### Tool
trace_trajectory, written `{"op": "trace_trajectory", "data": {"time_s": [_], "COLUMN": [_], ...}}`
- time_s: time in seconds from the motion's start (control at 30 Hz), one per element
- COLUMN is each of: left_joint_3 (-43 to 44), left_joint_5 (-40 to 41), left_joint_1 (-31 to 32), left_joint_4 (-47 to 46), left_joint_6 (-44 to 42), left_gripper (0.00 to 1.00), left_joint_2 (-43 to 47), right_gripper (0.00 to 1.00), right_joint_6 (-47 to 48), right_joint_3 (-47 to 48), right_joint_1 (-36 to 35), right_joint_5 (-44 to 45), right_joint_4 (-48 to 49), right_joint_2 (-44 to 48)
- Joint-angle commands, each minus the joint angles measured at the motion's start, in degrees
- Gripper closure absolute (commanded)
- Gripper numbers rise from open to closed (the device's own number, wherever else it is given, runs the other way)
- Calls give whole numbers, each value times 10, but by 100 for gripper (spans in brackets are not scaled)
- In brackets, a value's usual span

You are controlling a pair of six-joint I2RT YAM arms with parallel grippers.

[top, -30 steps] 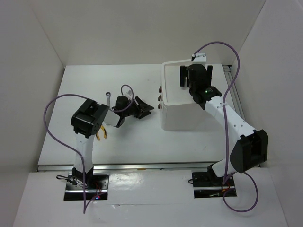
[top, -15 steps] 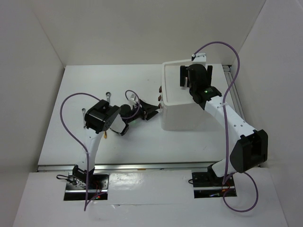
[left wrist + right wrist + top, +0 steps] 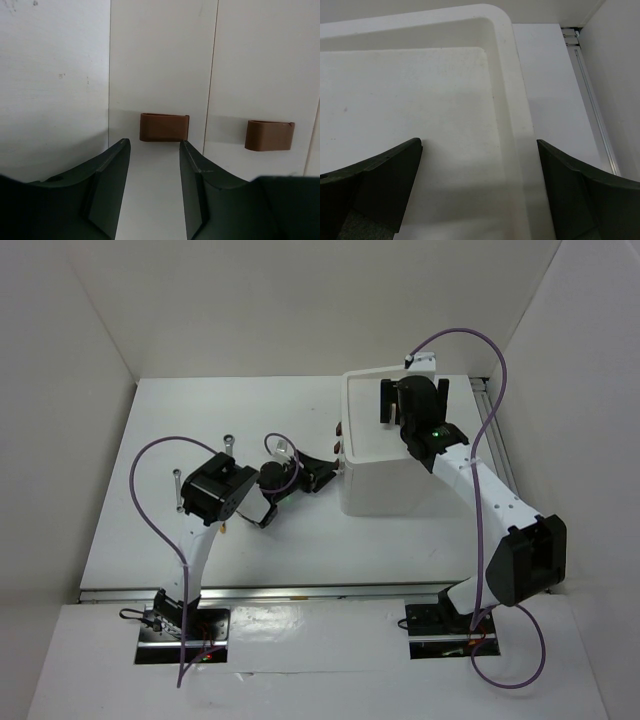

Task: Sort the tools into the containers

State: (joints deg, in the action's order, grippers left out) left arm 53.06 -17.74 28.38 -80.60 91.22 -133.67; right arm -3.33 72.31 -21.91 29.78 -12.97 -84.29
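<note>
Left gripper (image 3: pixel 154 145): jaws apart, nothing between them. Fingers level, pointed at the side of the white box (image 3: pixel 380 490). Dead ahead of the tips, just beyond them, a brown knob (image 3: pixel 164 127) on a drawer front; whether the tips touch it, cannot tell. A second knob (image 3: pixel 269 135) sits off to the right of the fingers on the next drawer front. From overhead the left gripper (image 3: pixel 325 472) lies close against the box's knobbed face.

Behind this gripper, on the table (image 3: pixel 130 540): one silver wrench (image 3: pixel 229 443) back beside the wrist, a second wrench (image 3: pixel 178 480) further back past the elbow, well apart from the box. A scrap of yellow-orange pliers (image 3: pixel 221 526) shows under the forearm, mostly hidden.

Right gripper (image 3: pixel 480 145): jaws spread wide, holding nothing, hanging over the box's top tray (image 3: pixel 502 30). The tray's rounded corner lies ahead, between the lines of the two fingers.
</note>
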Motion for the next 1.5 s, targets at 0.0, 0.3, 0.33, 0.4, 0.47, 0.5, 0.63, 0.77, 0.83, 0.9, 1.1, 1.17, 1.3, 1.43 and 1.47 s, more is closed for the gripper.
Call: {"op": "trace_trajectory", "data": {"time_s": [0.0,0.3,0.33,0.4,0.47,0.5,0.63,0.77,0.83,0.9,1.1,1.17,1.3,1.43,1.47], "left_joint_3": [2,28,38,43,43,43,57,51,41,16,-43,-50,-30,15,23], "left_joint_5": [37,74,69,69,69,69,69,75,68,68,73,79,81,73,73], "left_joint_1": [11,17,17,17,17,17,17,17,17,17,11,11,0,0,0], "left_joint_4": [43,36,29,20,-1,-17,-57,-141,-172,-202,-250,-250,-210,-149,-137], "left_joint_6": [-44,-38,-38,-32,-25,-19,-14,-14,-19,-19,-13,-13,-25,-41,-41], "left_gripper": [43,45,45,45,45,45,46,46,44,43,40,40,40,40,40], "left_joint_2": [18,24,17,10,4,-1,-21,-35,-41,-41,-21,-8,5,10,10], "right_gripper": [0,0,0,0,0,0,0,0,0,0,0,0,0,0,0], "right_joint_6": [-51,-51,-51,-51,-51,-51,-51,-51,-51,-51,-51,-51,-51,-51,-51], "right_joint_3": [-60,-65,-65,-65,-65,-65,-65,-65,-65,-65,-65,-65,-65,-65,-65], "right_joint_1": [-44,-44,-44,-44,-44,-44,-44,-49,-49,-49,-54,-54,-54,-54,-54], "right_joint_5": [-146,-152,-152,-152,-152,-152,-152,-152,-152,-152,-152,-152,-146,-146,-146], "right_joint_4": [-134,-134,-134,-134,-134,-134,-129,-129,-129,-134,-134,-134,-134,-134,-134], "right_joint_2": [-61,-56,-62,-62,-62,-68,-68,-68,-68,-68,-68,-68,-68,-68,-68]}}
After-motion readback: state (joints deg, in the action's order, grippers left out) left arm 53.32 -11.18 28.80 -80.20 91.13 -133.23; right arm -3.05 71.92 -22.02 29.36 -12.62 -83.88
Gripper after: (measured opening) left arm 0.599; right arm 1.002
